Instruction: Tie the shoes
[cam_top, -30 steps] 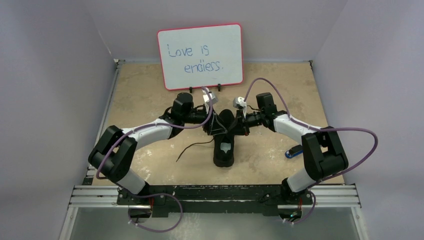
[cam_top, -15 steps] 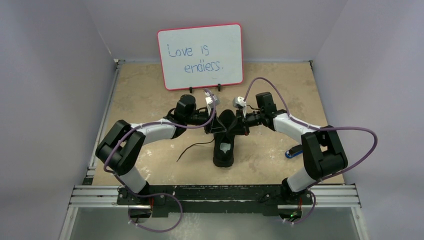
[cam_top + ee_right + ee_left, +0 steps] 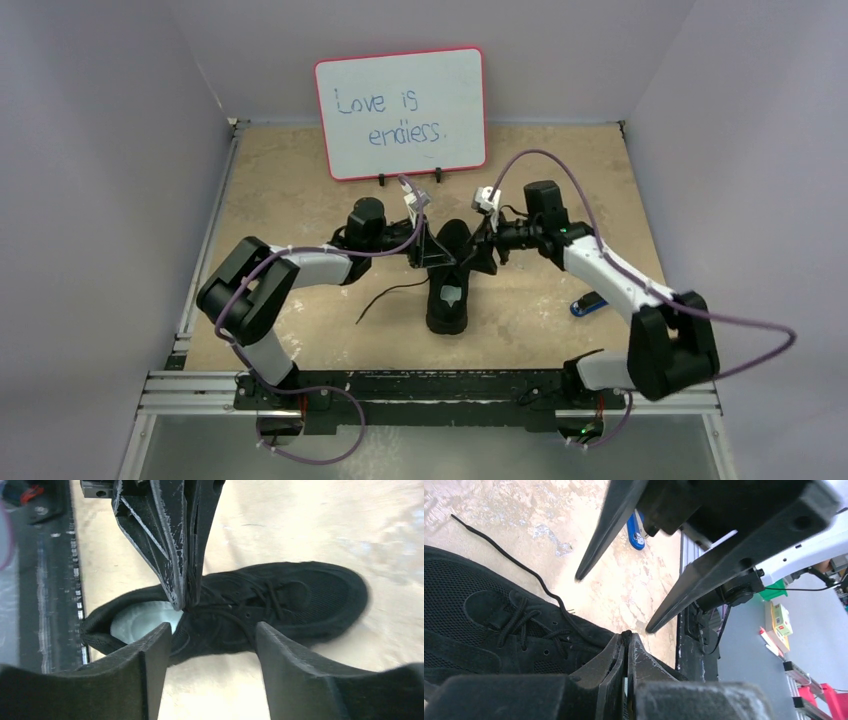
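The all-black shoe [image 3: 446, 290] lies mid-table, its opening with the pale grey insole [image 3: 452, 295] toward the arms. My left gripper [image 3: 440, 256] hovers over the lacing from the left. In the left wrist view its fingers [image 3: 626, 636] are pressed together with a bit of black lace pinched at the tips. My right gripper [image 3: 480, 258] faces it from the right, open, its fingers [image 3: 212, 635] apart just above the shoe [image 3: 280, 597] with nothing between them. A loose lace [image 3: 385, 295] trails over the table to the shoe's left.
A whiteboard [image 3: 400, 112] with a red rim stands at the back of the table. A small blue-and-black gadget [image 3: 588, 303] lies to the right of the shoe. Grey walls close in both sides, and a metal rail [image 3: 430, 390] runs along the near edge.
My left gripper has shut on the lace over the shoe. My right gripper has opened, and its arm has swung outward to the right.
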You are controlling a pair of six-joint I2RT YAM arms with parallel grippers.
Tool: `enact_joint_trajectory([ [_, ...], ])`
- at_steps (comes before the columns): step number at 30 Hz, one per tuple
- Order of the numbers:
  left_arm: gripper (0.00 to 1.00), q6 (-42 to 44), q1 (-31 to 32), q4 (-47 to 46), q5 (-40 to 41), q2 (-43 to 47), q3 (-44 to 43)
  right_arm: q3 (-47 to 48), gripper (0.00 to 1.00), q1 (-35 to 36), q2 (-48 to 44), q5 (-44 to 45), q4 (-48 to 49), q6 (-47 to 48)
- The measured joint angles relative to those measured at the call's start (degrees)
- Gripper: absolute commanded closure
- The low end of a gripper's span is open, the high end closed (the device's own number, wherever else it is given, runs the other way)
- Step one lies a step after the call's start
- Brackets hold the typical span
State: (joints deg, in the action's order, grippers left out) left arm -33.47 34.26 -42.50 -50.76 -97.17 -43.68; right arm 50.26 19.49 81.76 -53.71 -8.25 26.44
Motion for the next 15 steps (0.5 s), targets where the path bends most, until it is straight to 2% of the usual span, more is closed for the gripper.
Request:
enact_joint_trajectory([
  [1, 1.0, -0.5, 0.0, -0.3, 0.0, 0.0, 0.1, -0.9, 0.23, 0.0, -2.9, 2.0, 0.0, -1.5],
  [3, 1.0, -2.0, -0.1, -1.3, 0.0, -0.6, 0.1, -2.8, 0.24, 0.0, -8.9, 6.4, 0.9, -5.3],
  [7, 1.0, -6.3, -0.1, -4.9, -0.2, -2.8, 0.1, -8.2, 0.31, 0.9, -18.7, 11.8, 5.5, -14.4],
  [10, 1.0, -11.0, -0.2, -9.5, -1.1, -5.3, 0.1, -13.9, 0.37, 6.1, -24.2, 16.3, 9.9, -19.4],
  [12, 1.0, -15.0, -0.3, -12.7, -1.9, -7.2, -0.1, -17.4, 0.47, 9.4, -25.8, 17.6, 12.7, -21.0],
  [15, 1.0, -22.8, -1.2, -19.2, -3.1, -10.3, -0.2, -23.0, 0.49, 11.3, -26.4, 19.8, 18.6, -22.2],
])
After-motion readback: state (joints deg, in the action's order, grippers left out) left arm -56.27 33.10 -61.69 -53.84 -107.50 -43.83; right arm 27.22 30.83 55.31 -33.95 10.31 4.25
